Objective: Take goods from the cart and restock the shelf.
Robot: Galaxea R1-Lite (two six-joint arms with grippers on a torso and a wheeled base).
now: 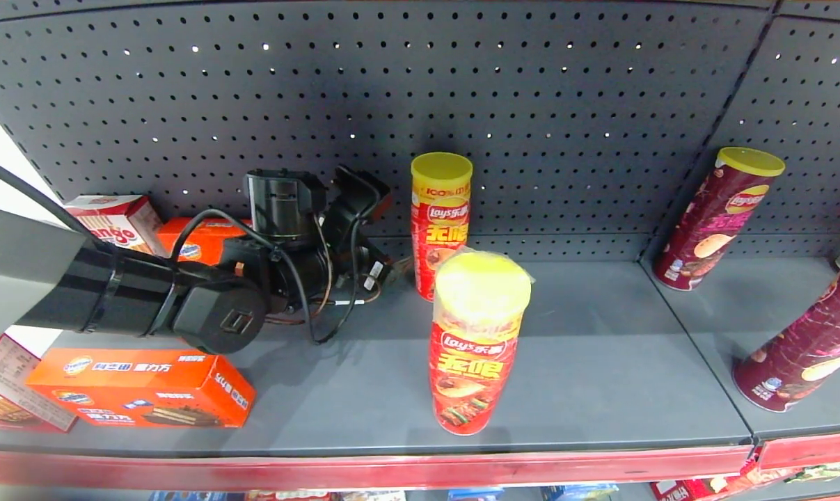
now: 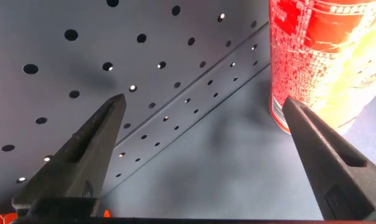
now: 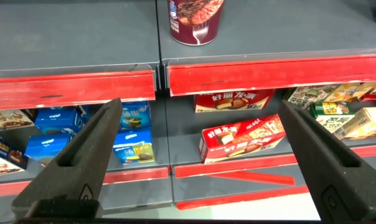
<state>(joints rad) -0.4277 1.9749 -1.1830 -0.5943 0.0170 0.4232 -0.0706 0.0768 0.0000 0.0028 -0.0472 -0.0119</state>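
Red chip can stands upright at the back of the shelf, probably to leave room in front. Left end effector is just beside it, wide open, holding nothing. Right end effector is wide open and empty too.

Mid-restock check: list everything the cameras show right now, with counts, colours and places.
red chip cans: 2, red with yellow lids, middle of shelf, one in front, one behind
maroon chip cans: 2, yellow lids, right shelf section
orange boxes: 2, shelf left, front and back
white-and-red boxes: 2, far left, back and front
shelf: 1, grey, red front strip
pegboard: 1, dark grey, behind shelf
blue boxes: several, lower shelf
red boxes: several, lower shelf
left gripper: black, open, beside back red can
right gripper: black, open, facing lower shelves
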